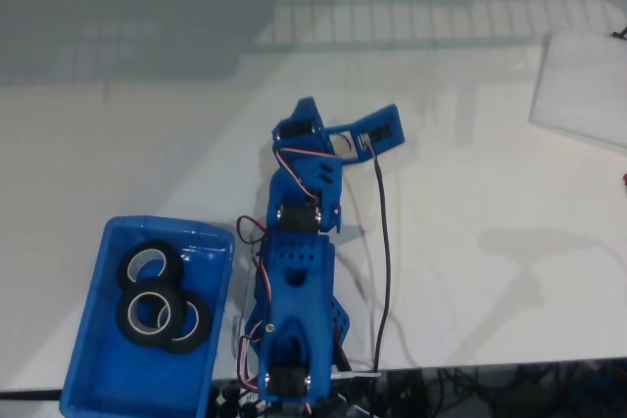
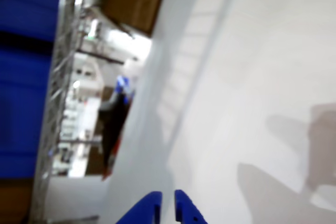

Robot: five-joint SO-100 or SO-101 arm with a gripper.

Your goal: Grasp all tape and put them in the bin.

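gripper (image 2: 166, 209): fingers nearly together, nothing between | three black tape rolls (image 1: 162, 299) in blue bin (image 1: 93, 369) | bin lies left of the arm in fixed view, well apart from gripper

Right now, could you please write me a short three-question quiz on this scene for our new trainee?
1. How many black ring-shaped tape rolls lie inside the rectangular bright blue plastic bin in the fixed view?
2. True or false: one black tape roll lies on the white table outside the bin.
3. In the wrist view, the blue fingers are: A) nearly closed with nothing between them, B) clamped on a roll, C) spread wide.

Key: 1) three, overlapping one another; 2) false; 3) A, a narrow gap shows between the tips.
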